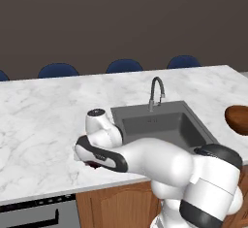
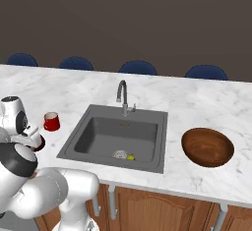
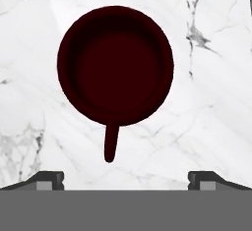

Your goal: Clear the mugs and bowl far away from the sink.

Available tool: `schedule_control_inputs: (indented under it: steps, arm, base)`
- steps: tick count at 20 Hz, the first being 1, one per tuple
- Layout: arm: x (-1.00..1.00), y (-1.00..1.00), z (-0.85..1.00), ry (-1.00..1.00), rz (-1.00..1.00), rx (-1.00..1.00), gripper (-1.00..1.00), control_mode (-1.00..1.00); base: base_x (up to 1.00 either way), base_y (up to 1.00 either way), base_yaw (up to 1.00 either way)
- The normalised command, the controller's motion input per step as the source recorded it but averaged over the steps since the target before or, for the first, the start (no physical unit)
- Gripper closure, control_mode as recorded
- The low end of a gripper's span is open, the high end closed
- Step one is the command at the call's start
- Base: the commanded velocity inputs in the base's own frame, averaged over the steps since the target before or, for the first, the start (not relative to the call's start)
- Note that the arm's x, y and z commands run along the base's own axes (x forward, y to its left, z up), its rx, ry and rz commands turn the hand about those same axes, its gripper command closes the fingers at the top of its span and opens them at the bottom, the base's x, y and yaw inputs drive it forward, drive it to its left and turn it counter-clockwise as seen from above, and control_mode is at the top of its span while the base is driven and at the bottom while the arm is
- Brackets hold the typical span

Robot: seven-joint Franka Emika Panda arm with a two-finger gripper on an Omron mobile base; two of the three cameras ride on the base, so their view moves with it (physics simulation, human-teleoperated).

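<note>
A white marble counter (image 2: 216, 107) holds a dark sink (image 2: 118, 136) with a chrome faucet (image 2: 123, 97). Near its front edge, left of the sink, a dark maroon mug (image 3: 115, 65) sits upright, handle toward the fingertips (image 3: 49, 178). The gripper (image 3: 126, 178) points straight down above it, jaws wide, empty. A red mug (image 2: 51, 121) stands beside; the wooden bowl (image 2: 207, 147) sits right of the sink.

Sink (image 2: 115, 136) sunk in counter (image 2: 206, 102) middle. Bowl (image 2: 207, 147) on counter right of sink. Two mugs left of sink: one (image 2: 51, 121) nearer it, other (image 3: 115, 66) further left, under gripper (image 3: 126, 178).
</note>
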Motion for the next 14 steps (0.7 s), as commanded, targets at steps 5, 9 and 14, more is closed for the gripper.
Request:
schedule_control_inputs:
  steps: [5,9,14]
  arm:
    - [0.02,0.04,-0.16,0.0,0.0,0.0,-1.0,-1.0]
    - [0.03,0.0,-0.15,0.0,0.0,0.0,-1.0,-1.0]
    - [0.01,0.03,-0.15,0.0,0.0,0.0,-1.0,-1.0]
  base:
    - [0.0,0.0,0.0]
    - [0.0,0.0,0.0]
    - [0.0,0.0,0.0]
